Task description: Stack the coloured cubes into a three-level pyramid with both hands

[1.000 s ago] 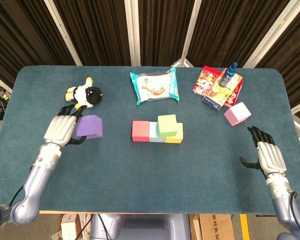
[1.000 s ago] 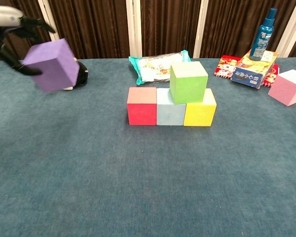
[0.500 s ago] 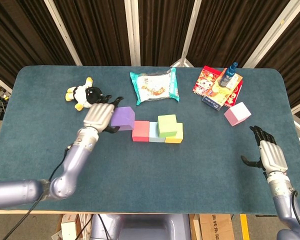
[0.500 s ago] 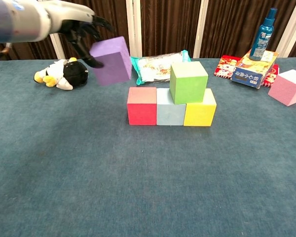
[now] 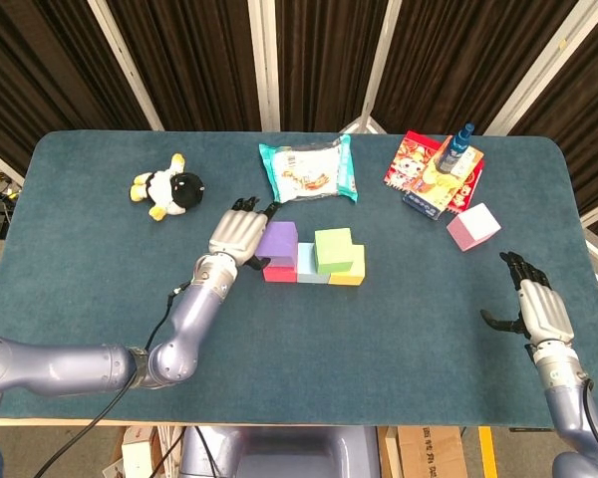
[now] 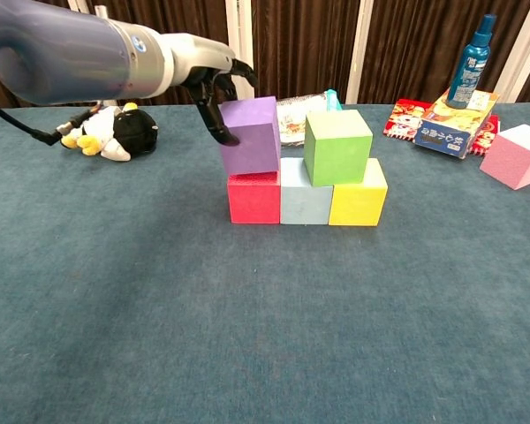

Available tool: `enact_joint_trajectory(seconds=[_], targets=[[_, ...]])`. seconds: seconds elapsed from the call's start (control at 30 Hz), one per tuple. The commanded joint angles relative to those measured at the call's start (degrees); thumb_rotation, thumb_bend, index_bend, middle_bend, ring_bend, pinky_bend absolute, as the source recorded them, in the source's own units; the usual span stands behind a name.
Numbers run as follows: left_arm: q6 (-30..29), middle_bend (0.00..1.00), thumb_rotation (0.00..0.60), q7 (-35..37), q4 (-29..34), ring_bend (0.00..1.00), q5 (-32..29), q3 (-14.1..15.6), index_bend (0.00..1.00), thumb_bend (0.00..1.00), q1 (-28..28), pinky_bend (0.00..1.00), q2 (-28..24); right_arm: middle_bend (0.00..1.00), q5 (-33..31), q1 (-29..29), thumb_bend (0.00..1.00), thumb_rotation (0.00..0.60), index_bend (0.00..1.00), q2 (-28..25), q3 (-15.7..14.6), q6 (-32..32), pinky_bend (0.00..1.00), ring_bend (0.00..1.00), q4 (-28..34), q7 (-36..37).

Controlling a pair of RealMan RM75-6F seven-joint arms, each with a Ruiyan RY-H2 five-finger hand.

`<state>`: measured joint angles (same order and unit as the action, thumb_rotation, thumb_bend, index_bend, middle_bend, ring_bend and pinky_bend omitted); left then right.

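A row of three cubes lies mid-table: red [image 6: 253, 198], pale blue [image 6: 306, 202] and yellow [image 6: 359, 202]. A green cube [image 6: 337, 147] sits on top, over the blue and yellow ones. My left hand [image 6: 214, 87] grips a purple cube [image 6: 249, 135] [image 5: 277, 240] right above the red cube, its underside at the red cube's top; whether it rests there I cannot tell. A pink cube [image 5: 472, 226] lies alone at the right. My right hand [image 5: 534, 308] hovers open near the table's right front, holding nothing.
A plush penguin [image 5: 167, 187] lies at the back left. A snack bag [image 5: 308, 171] sits behind the cube row. A red packet and box with a blue spray bottle [image 5: 455, 147] stand at the back right, just behind the pink cube.
My left hand has carried the purple cube rightward from the left side of the table to just above the red cube. The right hand has barely moved.
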<state>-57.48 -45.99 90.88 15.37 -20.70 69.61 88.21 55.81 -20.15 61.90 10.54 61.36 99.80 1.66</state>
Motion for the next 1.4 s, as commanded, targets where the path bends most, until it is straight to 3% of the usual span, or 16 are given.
enact_joint_trajectory(seconds=[0.03,1.4], targets=[[-0.3,0.37,0.600,-0.4,-0.8,0.05,-0.6,0.1,0.09,0.41,1.1,0.08,1.0,0.00,-0.1,0.0,0.31,0.600,0.00,0.0,0.1,-0.2,0.00,0.00,-0.1,0.3],[-2.7,0.38,0.600,-2.5,-2.1,0.05,-5.0,0.5,0.09,0.41,6.0,0.08,3.5,0.00,-0.4,0.1,0.31,0.600,0.00,-0.3,0.6,-1.8,0.00,0.00,0.4,1.6]])
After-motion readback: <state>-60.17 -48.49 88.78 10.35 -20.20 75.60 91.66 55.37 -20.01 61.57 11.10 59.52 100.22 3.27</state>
